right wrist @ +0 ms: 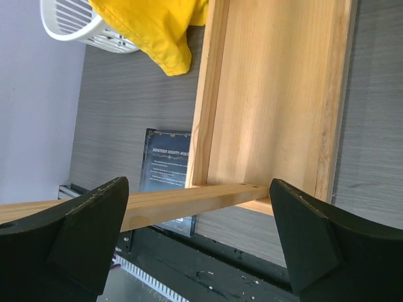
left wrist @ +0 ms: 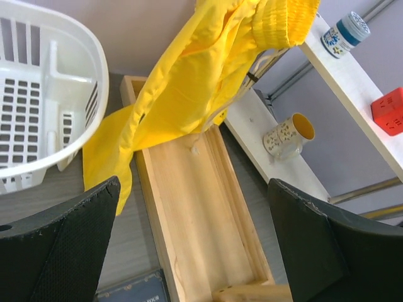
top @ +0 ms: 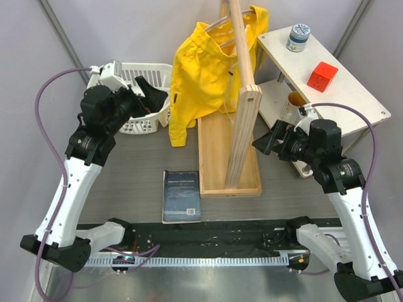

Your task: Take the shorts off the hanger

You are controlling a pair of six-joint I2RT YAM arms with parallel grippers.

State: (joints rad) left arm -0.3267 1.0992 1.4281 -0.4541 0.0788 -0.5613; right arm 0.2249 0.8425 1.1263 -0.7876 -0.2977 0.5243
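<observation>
Hanging on one hanger (top: 213,22) against one upright wooden rack (top: 242,94), one pair of yellow shorts (top: 201,75) drapes beside one white basket (top: 135,123). Two grippers are shown: the left gripper (top: 151,97) near the basket and the right gripper (top: 267,138) beside the rack, both spread wide and grasping nothing. One book (top: 181,195) lies on the table. One jar (top: 298,36), one red cube (top: 322,76) and one mug (top: 296,100) sit on the shelves.

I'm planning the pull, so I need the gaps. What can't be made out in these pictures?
- Hanger hook: top view, past the upper edge or behind the rack post.
- Hanger loop: mostly covered by the shorts, top and left wrist views.
- Right wrist view: hanger lies outside the frame.
</observation>
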